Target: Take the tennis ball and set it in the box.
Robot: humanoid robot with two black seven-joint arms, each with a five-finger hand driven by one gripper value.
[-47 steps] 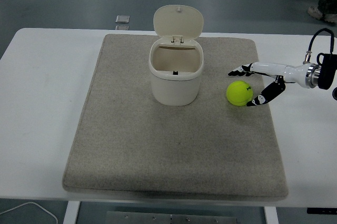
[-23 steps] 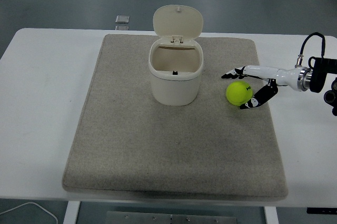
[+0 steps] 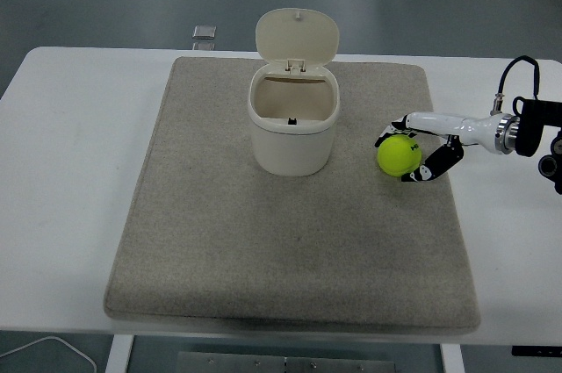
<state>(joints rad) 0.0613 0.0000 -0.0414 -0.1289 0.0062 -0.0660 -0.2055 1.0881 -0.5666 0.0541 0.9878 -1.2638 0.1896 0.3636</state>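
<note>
Tennis ball (image 3: 399,154): on mat (image 3: 290,241), right of centre, not lifted.
Right hand (image 3: 411,150): fingers (image 3: 428,168) curled narrowly around ball, grasp apparently forming.
Bin (image 3: 293,118): lid open, upper centre.
Left: lift, carry, drop.

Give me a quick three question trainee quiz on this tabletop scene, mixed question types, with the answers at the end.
1. True or false: the hinged lid of the cream plastic box stands open.
2. The yellow-green tennis ball rests on: A) grey felt mat B) bare white table C) inside the box.
3. Which robot hand is at the ball?

Key: 1 true. 2 A. 3 The right hand, fingers curling around the ball, which is not yet lifted.
</note>
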